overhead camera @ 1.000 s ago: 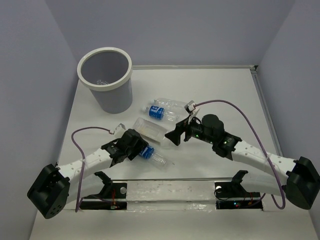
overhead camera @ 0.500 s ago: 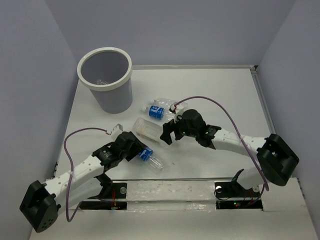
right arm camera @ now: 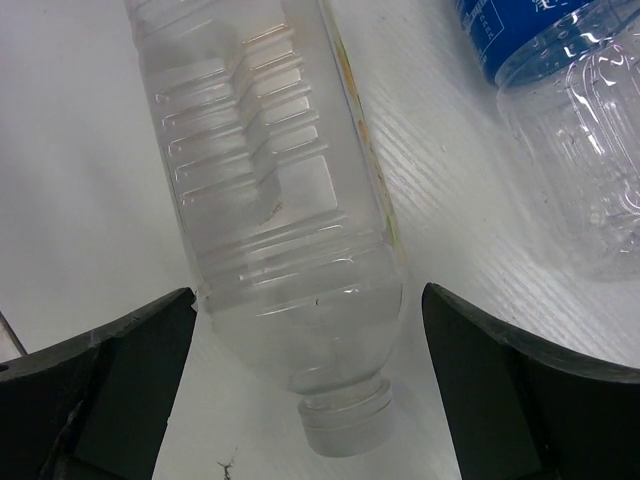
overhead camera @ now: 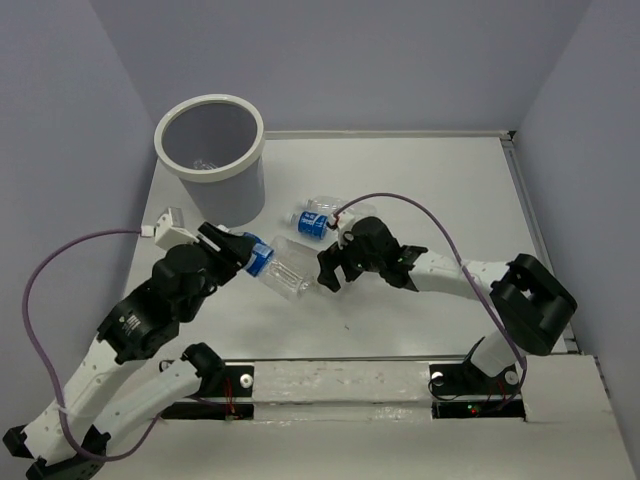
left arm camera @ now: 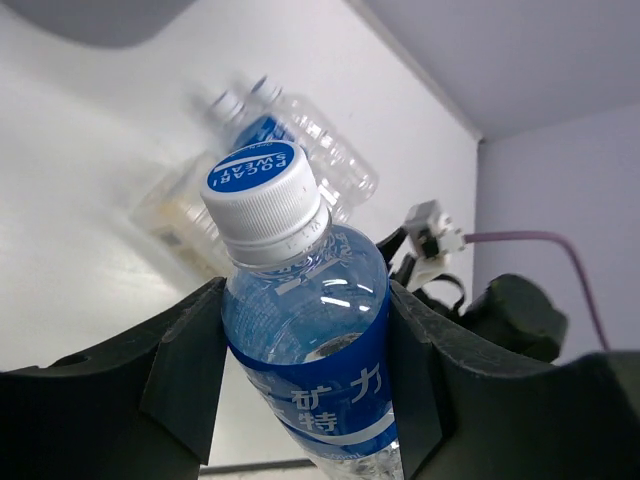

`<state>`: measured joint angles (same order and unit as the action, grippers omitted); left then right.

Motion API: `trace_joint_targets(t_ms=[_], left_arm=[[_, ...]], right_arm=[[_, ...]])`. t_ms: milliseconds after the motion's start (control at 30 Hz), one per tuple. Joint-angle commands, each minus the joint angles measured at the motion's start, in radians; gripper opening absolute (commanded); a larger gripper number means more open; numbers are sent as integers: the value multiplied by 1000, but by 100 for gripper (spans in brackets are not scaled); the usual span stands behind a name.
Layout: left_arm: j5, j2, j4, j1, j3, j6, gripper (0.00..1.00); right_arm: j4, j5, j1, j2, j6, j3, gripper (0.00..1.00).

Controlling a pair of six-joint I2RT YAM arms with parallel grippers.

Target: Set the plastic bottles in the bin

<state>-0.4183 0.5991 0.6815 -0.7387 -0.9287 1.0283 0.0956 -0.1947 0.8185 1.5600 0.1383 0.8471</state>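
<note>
blue-labelled bottle (left arm camera: 300,300) gripped by left tool (left arm camera: 305,345); right tool (right arm camera: 310,380) straddles wide bottle (right arm camera: 280,200)

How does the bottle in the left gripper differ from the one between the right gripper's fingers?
Label: the left-held bottle wears a blue label; the ribbed bottle has no blue one. State: the left-held bottle is clamped in the left gripper; the ribbed bottle lies on the table, straddled by the open right gripper. Cap: blue print on the left-held bottle's, plain on the ribbed bottle's. Both are clear plastic and capped.
</note>
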Motion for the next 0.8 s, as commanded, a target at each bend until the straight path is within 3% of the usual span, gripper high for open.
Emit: trace_joint_targets(t_ms=[0,267,400,667,767], left_arm=[[-189,25,-78,-4,-159,-132,39],[-379,227,-341,-1,-392,-402,40],[-444,341,-459,42,-502,-542,40],[-298,455,-507,228,-633,-603,40],[-271,522,-493,358,-668,-625,40]], right_arm=[[-23,-11,10,11,-54,85,100],[-94,9,42,83,-117,179,100],[-212,40,64,136,-192,262,100],[-324,113,111,225,-238,366,100],[-329,155,136,245,-240,374,98]])
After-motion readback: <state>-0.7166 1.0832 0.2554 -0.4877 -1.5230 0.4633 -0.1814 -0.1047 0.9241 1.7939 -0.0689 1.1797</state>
